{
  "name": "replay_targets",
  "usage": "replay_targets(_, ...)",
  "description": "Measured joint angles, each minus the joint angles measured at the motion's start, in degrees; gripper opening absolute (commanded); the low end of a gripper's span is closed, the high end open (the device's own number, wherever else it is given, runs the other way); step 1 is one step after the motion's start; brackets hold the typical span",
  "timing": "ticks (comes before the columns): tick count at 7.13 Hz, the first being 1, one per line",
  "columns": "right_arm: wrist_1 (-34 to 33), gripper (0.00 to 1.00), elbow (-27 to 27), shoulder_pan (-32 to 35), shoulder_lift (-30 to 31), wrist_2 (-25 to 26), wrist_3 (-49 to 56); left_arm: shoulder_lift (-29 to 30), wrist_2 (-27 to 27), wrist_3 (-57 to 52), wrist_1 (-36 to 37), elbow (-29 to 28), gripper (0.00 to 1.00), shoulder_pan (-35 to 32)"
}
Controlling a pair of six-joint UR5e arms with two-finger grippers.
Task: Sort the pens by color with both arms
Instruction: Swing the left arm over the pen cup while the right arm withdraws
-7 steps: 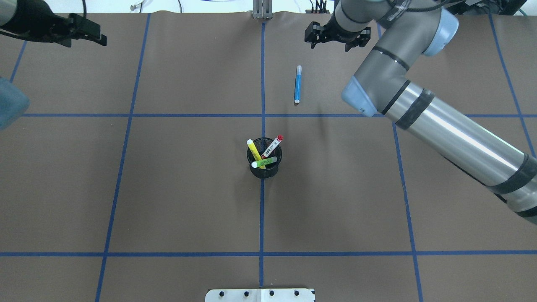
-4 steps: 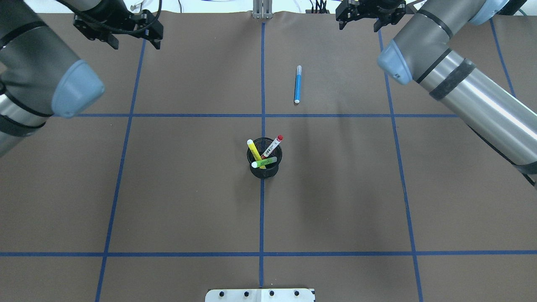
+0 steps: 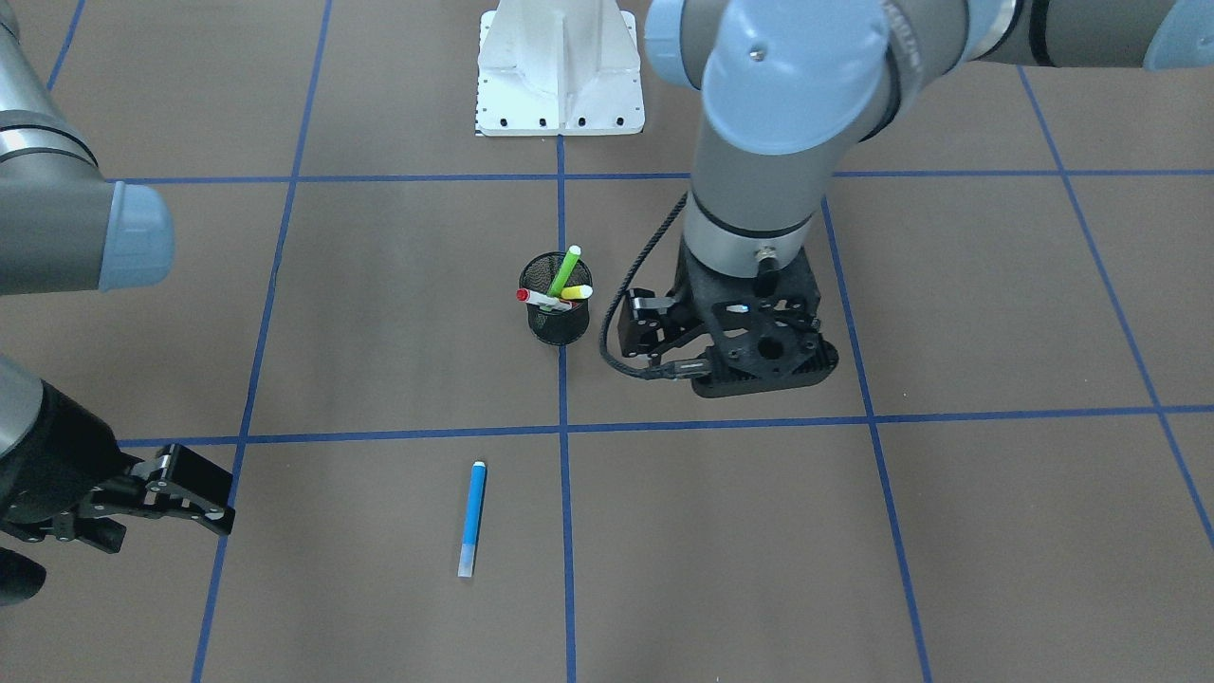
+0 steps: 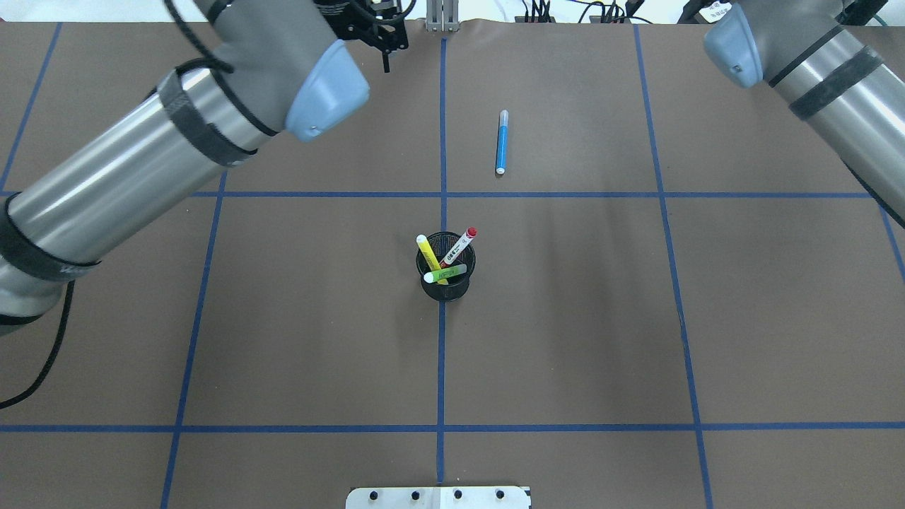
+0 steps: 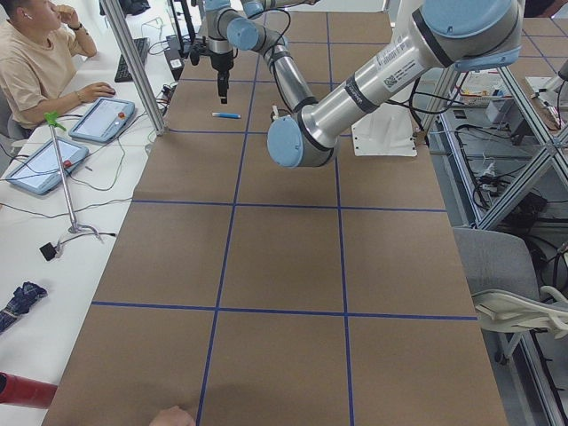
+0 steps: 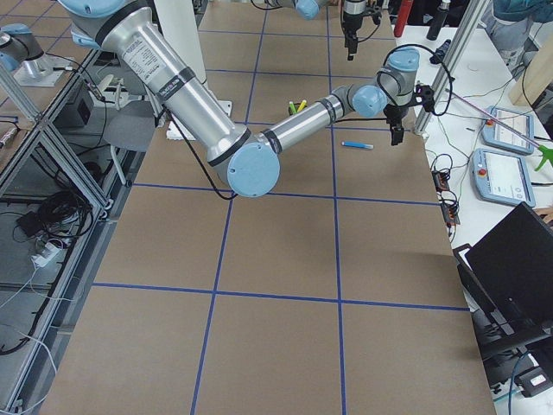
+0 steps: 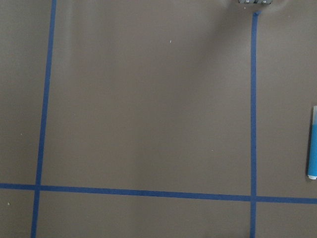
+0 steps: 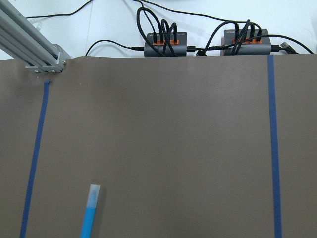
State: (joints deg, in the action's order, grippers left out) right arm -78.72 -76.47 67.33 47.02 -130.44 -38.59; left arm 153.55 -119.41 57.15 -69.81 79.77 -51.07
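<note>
Left arm (image 4: 177,134) swung right along far edge; left gripper (image 4: 385,46) now beside centre tape line (image 4: 443,85). Right arm (image 4: 827,78) pulled back right; right gripper (image 3: 190,493) gone from overhead view.

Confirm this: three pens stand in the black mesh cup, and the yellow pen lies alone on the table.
One error: the pen lying alone on the table is the blue pen, not yellow. The overhead view shows the yellow pen in the black mesh cup with two others.
</note>
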Motion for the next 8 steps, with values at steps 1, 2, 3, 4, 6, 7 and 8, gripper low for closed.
replay_targets(1,-0.4,1.0,-0.3,1.0,0.7,-0.8,2.6,4.0,-0.2,2.5,0.3,-5.8,1.0,1.9)
replay_targets(2,-0.5,1.0,-1.2,1.7,1.9,-1.2,4.9,6.9,-0.2,3.9,0.9,-10.7,1.0,4.5)
replay_targets(3,-0.5,1.0,-2.3,2.1,3.1,-1.4,6.5,9.0,-0.2,4.5,2.2,-14.2,1.0,6.9)
replay_targets(4,-0.5,1.0,-3.5,2.3,4.2,-1.6,7.3,10.2,-0.2,4.6,3.4,-15.9,1.0,9.3)
replay_targets(6,-0.4,1.0,-4.8,2.3,5.2,-1.6,7.7,10.9,-0.1,4.9,6.5,-17.0,1.0,13.9)
replay_targets(7,-0.4,1.0,-5.3,2.4,5.7,-1.5,7.8,11.1,0.0,5.0,8.2,-17.6,1.0,15.4)
replay_targets(8,-0.4,1.0,-5.8,2.4,6.0,-1.3,7.8,11.4,0.2,5.0,9.1,-18.6,1.0,16.5)
